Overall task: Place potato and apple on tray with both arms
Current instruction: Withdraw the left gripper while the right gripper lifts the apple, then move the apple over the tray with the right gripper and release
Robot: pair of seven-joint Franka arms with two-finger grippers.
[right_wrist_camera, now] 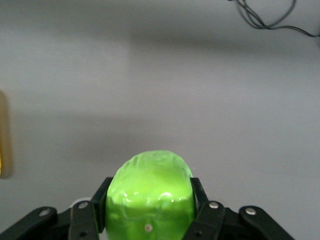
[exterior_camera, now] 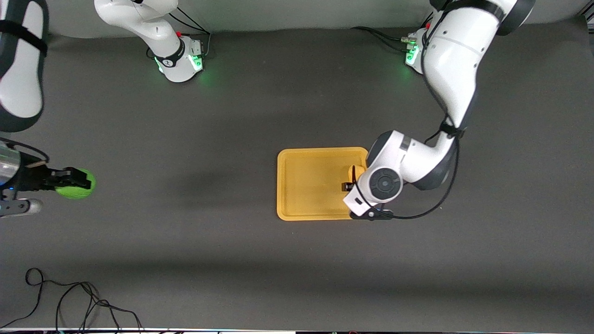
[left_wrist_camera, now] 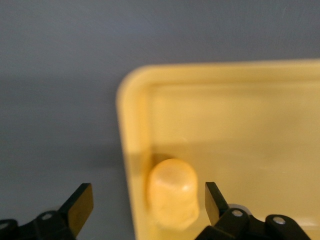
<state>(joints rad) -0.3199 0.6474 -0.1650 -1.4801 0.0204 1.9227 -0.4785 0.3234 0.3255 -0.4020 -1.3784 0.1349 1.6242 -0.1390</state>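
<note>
The yellow-orange tray (exterior_camera: 311,185) lies mid-table. The potato (left_wrist_camera: 172,192) lies in the tray against its rim at the left arm's end, just visible in the front view (exterior_camera: 355,170). My left gripper (left_wrist_camera: 145,205) is open over the potato, its fingers apart on either side and not touching it; the wrist hides most of it in the front view (exterior_camera: 349,184). My right gripper (exterior_camera: 76,180) is shut on the green apple (exterior_camera: 80,184) near the right arm's end of the table, away from the tray. The apple fills the jaws in the right wrist view (right_wrist_camera: 150,195).
The tray's rim (left_wrist_camera: 131,150) runs under my left gripper. A loose black cable (exterior_camera: 69,301) lies on the table near the front camera at the right arm's end. The dark table surface stretches between the apple and the tray.
</note>
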